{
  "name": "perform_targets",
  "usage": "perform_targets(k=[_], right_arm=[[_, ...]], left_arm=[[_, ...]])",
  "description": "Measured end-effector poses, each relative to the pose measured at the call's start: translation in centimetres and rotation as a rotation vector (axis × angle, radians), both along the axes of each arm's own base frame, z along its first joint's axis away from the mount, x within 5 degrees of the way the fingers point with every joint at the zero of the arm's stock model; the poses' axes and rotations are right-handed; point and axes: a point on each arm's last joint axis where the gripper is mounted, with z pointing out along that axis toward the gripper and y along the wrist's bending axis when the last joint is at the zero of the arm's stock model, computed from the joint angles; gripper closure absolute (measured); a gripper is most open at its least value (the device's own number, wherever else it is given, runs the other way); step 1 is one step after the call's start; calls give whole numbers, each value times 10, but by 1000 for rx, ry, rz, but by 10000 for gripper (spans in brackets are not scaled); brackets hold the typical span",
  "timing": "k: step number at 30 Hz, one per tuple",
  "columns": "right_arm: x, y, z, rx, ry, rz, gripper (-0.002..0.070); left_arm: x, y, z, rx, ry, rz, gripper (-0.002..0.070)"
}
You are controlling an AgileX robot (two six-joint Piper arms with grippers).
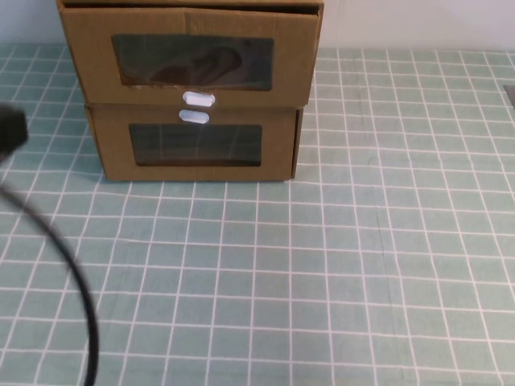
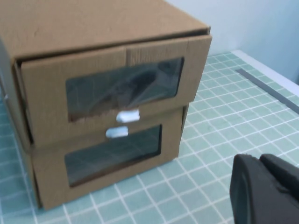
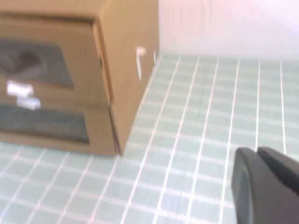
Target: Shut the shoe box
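Fingers [image 2: 245, 191] clenched on both: left gripper [image 2: 264, 186] lower right of its view, right gripper [image 3: 266, 182] likewise. Push brown cardboard windowed shoe box [image 1: 298, 56], upper ctr, squarely.

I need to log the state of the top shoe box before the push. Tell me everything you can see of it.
The shoe box is brown cardboard, drawer-style, stacked on a like box at the table's far side. Its front has a clear window showing a dark shoe, with a white pull tab below. The drawer juts slightly forward, not fully closed. Neither tool touches it: the left tool and right tool are each apart from it.
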Motion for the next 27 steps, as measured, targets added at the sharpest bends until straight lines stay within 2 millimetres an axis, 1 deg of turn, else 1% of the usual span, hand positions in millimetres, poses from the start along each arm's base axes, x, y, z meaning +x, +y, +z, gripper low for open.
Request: perform_targets(k=[4, 6, 10, 12, 16, 18, 22, 27], right_arm=[[-30, -10, -32, 3, -12, 5, 690], [-45, -15, -46, 10, -24, 7, 690], [-74, -24, -76, 25, -41, 8, 690], [-87, -29, -88, 40, -63, 7, 690], [-103, -34, -108, 55, -92, 6, 690], [-107, -36, -114, 60, -104, 6, 690], [-112, -37, -117, 65, -110, 4, 690], [-112, -38, -118, 59, -103, 2, 690]], left_arm=[[-29, 6, -31, -1, -33, 21, 680], [-42, 8, -43, 6, -60, 23, 680], [-65, 13, -61, 0, -135, 41, 680], [-72, 15, -69, -9, -169, 59, 680], [-73, 18, -84, -27, -194, 98, 680], [-71, 19, -89, -29, -193, 111, 680], [-69, 20, -94, -32, -187, 123, 680], [-69, 19, -94, -35, -186, 122, 680]])
